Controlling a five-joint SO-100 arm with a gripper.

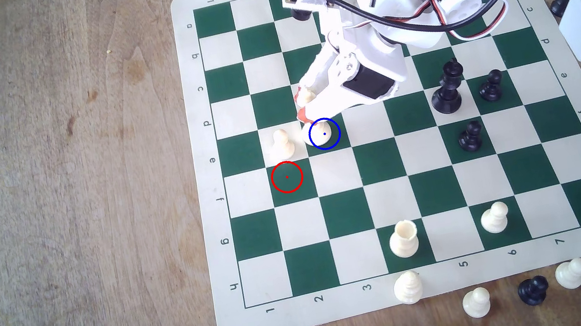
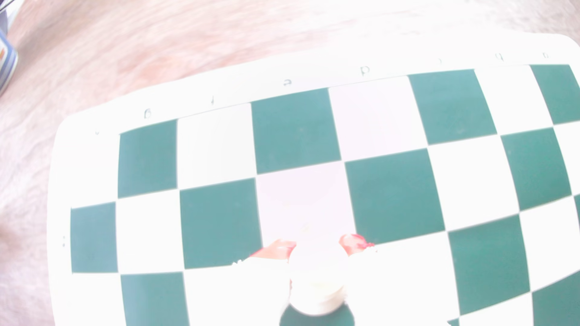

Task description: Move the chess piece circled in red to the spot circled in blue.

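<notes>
Placing step, by the look of it: tall cream-white plastic chess piece with wide round base (image 1: 316,126) clasped near its ridged top between the red-tipped white gripper (image 1: 302,106); base low over, perhaps touching, the dark green square ringed in blue (image 1: 334,143); short cream pawn (image 1: 282,144) just beside; next: settle upright, release, lift straight to spare the pawn.

Wooden table (image 1: 41,196), chess mat (image 1: 440,285), stray pieces (image 1: 476,302) beside it
</notes>
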